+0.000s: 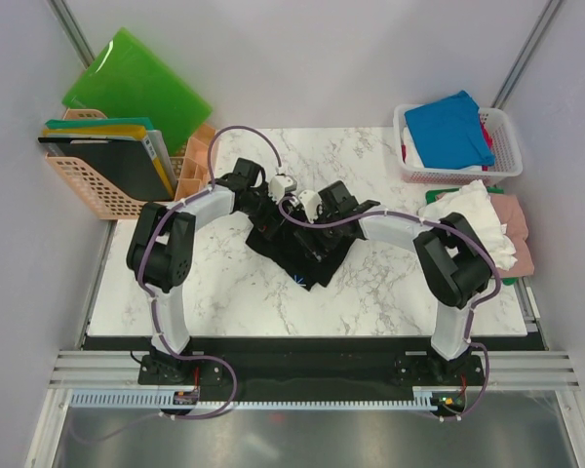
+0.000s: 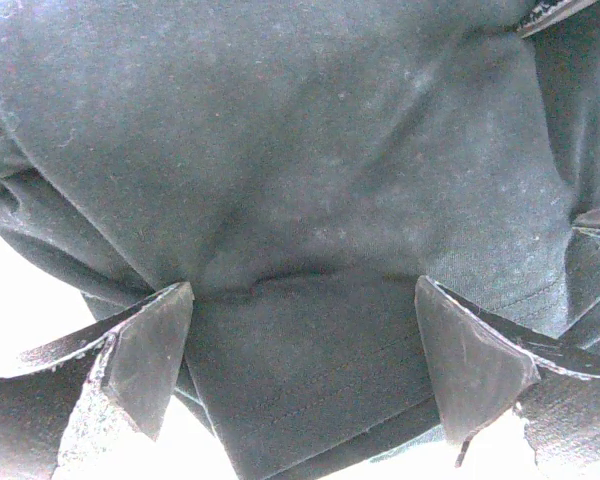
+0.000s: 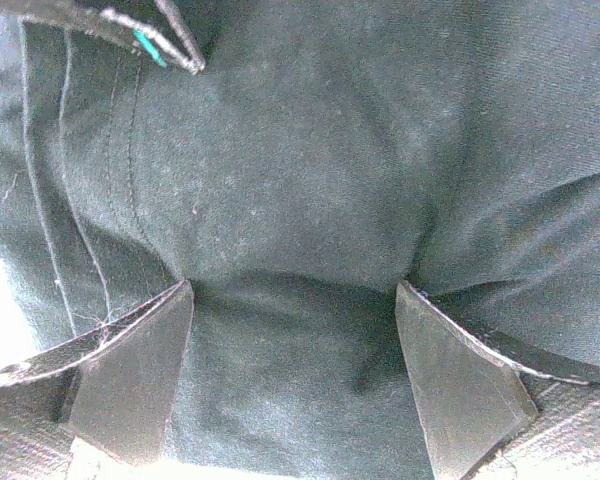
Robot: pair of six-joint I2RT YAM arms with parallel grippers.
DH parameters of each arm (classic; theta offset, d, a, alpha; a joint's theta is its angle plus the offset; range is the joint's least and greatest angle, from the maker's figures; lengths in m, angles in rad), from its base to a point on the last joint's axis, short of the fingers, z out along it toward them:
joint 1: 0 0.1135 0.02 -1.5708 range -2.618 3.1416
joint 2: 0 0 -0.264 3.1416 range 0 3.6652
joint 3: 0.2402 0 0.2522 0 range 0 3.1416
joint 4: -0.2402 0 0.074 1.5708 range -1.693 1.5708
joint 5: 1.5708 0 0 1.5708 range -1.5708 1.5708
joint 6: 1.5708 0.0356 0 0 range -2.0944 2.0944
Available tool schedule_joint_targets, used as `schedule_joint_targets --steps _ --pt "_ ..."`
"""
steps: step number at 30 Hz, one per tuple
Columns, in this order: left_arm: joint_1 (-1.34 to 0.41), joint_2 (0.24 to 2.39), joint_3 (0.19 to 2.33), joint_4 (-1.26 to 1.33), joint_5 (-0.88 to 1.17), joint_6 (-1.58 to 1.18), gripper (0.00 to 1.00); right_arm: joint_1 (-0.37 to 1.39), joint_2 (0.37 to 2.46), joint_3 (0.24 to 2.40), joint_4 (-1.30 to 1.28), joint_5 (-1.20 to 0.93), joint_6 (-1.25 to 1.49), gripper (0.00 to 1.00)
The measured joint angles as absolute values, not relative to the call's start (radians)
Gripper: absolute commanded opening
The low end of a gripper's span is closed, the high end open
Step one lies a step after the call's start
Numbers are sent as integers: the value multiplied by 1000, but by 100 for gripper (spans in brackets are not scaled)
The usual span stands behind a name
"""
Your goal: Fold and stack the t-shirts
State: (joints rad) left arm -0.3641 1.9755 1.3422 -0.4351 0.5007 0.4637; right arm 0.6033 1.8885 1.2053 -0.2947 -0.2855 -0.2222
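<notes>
A large black t-shirt (image 1: 302,255) lies bunched in the middle of the marble table (image 1: 390,292). Both grippers are down on it, side by side. My left gripper (image 1: 266,216) (image 2: 302,290) is open, its fingertips (image 2: 155,345) pressed onto the black cloth (image 2: 300,180), a hemmed fold lying between them. My right gripper (image 1: 314,242) (image 3: 293,286) also stands wide, with black cloth (image 3: 300,180) bulging between its fingers (image 3: 135,375). A bright blue t-shirt (image 1: 450,127) lies in the white basket (image 1: 507,164). A white t-shirt (image 1: 468,216) and a pink one (image 1: 515,216) are piled at the table's right edge.
A peach basket (image 1: 93,190) with folders stands off the table's left back corner, and bright green plastic boards (image 1: 136,83) lean behind it. The white basket sits at the back right. The cloth pile takes up the right edge.
</notes>
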Motion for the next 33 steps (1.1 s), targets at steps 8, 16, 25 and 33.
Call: schedule_joint_targets --steps 8,16,25,33 --pt "-364 1973 1335 -413 500 445 100 607 1856 1158 -283 -269 -262 89" --pt "-370 1974 1335 -413 509 443 100 613 1768 1050 -274 -254 -297 89" --pt "-360 1975 1335 -414 522 444 100 613 1728 1005 -274 -245 -321 89" --pt "-356 1958 1316 -411 521 454 100 613 1644 979 -374 -216 -340 90"
